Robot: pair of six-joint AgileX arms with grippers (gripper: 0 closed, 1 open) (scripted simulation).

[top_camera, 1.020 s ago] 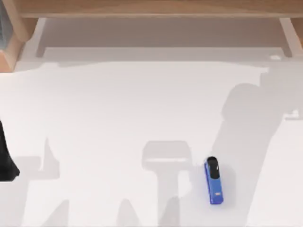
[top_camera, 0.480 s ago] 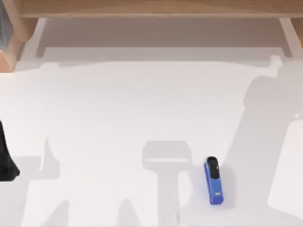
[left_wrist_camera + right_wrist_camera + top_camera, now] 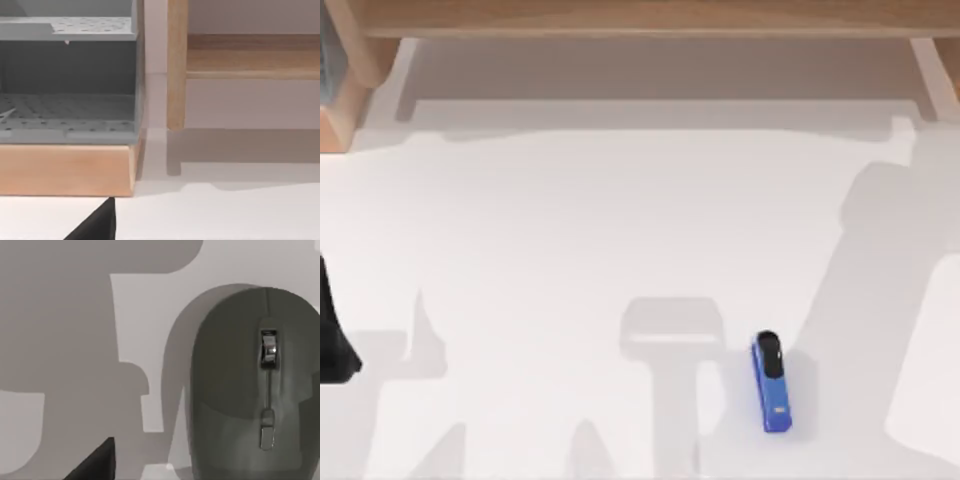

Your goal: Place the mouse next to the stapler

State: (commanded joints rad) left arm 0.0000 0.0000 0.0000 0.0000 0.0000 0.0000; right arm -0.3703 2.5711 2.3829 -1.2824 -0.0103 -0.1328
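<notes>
mouse (image 3: 250,390) under right wrist, stapler (image 3: 772,383) alone on table (image 3: 570,230)

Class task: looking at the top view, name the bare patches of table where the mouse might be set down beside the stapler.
Bare table lies on both sides of the stapler, widest toward the left arm at the left edge. Nothing crowds it.
</notes>
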